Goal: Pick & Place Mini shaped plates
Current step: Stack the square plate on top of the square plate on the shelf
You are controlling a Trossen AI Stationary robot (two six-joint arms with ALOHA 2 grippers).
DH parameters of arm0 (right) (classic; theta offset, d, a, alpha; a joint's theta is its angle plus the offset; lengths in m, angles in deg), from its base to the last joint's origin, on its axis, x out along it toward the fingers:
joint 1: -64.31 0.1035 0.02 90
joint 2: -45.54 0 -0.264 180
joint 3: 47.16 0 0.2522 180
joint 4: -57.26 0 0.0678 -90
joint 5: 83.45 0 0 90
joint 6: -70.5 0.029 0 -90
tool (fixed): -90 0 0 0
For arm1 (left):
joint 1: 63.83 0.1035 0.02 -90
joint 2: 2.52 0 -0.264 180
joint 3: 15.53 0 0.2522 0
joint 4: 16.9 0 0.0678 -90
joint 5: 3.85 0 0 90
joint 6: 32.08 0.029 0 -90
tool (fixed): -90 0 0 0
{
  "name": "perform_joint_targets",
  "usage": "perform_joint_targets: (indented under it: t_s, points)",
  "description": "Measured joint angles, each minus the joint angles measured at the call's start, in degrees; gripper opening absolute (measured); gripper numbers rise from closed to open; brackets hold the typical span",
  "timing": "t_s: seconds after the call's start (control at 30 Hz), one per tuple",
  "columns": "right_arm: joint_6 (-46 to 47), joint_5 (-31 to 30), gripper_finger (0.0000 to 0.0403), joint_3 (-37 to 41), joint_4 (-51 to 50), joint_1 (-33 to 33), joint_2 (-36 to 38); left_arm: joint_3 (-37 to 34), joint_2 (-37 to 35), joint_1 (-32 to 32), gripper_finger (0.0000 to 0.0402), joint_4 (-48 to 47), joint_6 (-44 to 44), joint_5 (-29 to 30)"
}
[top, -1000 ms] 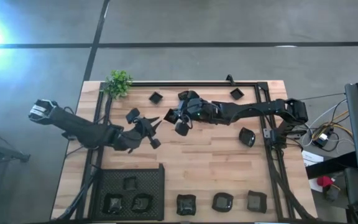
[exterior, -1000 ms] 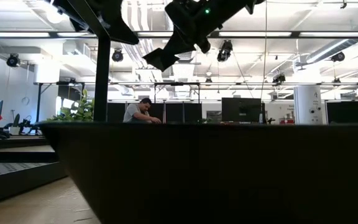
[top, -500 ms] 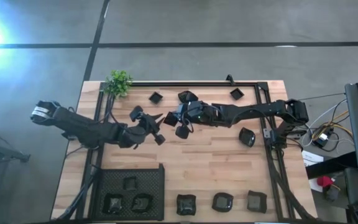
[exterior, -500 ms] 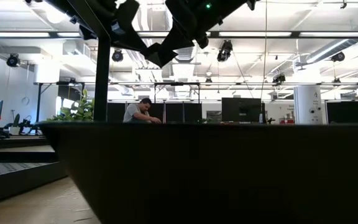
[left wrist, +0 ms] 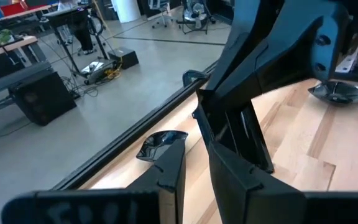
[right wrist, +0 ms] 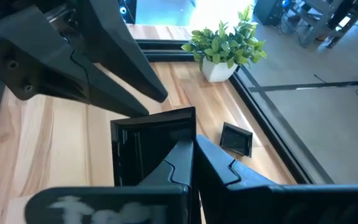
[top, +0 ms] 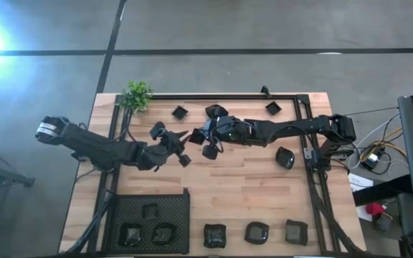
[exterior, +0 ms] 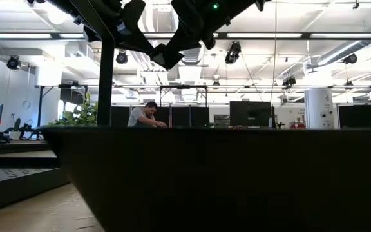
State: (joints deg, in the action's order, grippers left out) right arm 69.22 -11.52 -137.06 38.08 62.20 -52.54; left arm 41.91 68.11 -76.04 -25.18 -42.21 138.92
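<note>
Right hand clenched on square plate, aloft mid-worktop toward far edge | left hand just beside, parted, grasping nothing | risk: hands collide, or plate slips from its thin rim grip during transfer.

A light wooden table framed by black rails carries a small green plant at its far left corner. Small dark plates sit along the far edge, one lies near the right rail, and three stand in a row along the near edge. A black mesh tray rests at the near left.
</note>
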Motion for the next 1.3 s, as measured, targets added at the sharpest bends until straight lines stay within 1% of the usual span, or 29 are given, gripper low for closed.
perform_joint_targets:
  t_s: [0.47,0.57,0.8,1.0,1.07,1.3]
  points:
    - [-0.4,0.0,0.0008,-0.1,0.1,0.0,0.0,0.6,-0.6,-0.7,0.0069,0.1,1.0,0.2]
    - [-0.7,-0.1,0.0008,-0.1,0.5,0.0,0.0,0.5,-0.6,-0.7,0.0069,0.1,0.4,-1.0]
    - [-1.7,-0.1,0.0008,-0.1,1.6,0.0,0.1,0.2,0.3,-0.6,0.0069,0.1,-0.1,-1.1]
    - [-1.7,0.0,0.0008,-0.1,1.6,0.0,0.1,0.2,0.4,-0.6,0.0069,0.1,-0.1,2.2]
    - [-1.7,0.0,0.0008,-0.1,1.6,0.0,0.1,0.2,0.4,-0.5,0.0069,0.1,-0.1,2.4]
    - [-1.7,0.0,0.0008,-0.1,1.6,0.0,0.1,0.2,0.4,0.0,0.0046,-0.1,-0.4,1.9]
